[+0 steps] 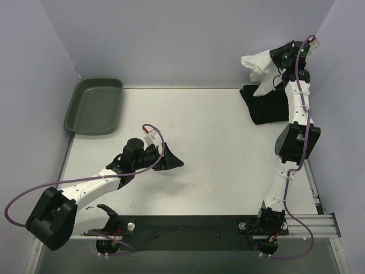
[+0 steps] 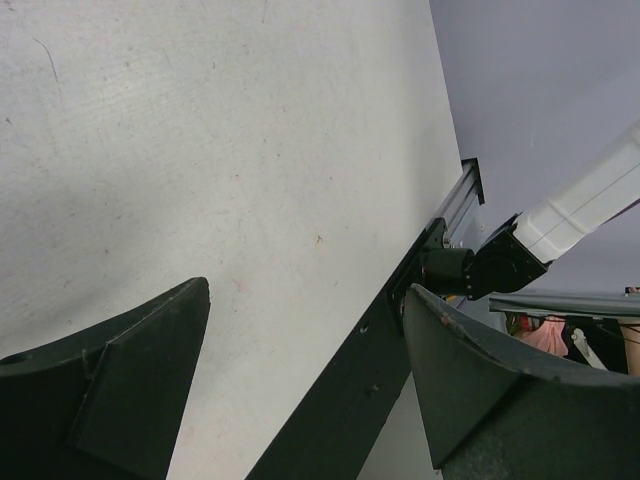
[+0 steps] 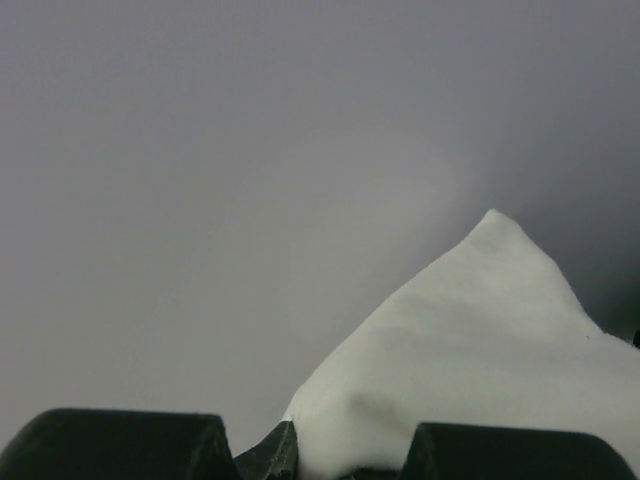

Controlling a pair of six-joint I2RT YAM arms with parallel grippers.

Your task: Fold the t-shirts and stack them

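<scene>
In the upper right of the top view, the right gripper (image 1: pixel 283 57) pinches the white t-shirt (image 1: pixel 259 71) and holds it up in the air. In the right wrist view the white cloth comes out from between the nearly closed fingers (image 3: pixel 120 445). The black t-shirt (image 1: pixel 265 107) lies folded flat on the table (image 1: pixel 211 131) just below. The hanging white cloth perhaps touches it, but the view is not clear there. The left gripper (image 1: pixel 171 161) hovers over the middle of the table, its fingers spread wide with nothing between them. To do this step well, the right arm should carry the white shirt toward the middle slowly, without dragging the black one. Then the left gripper can take a second corner and spread it flat.
</scene>
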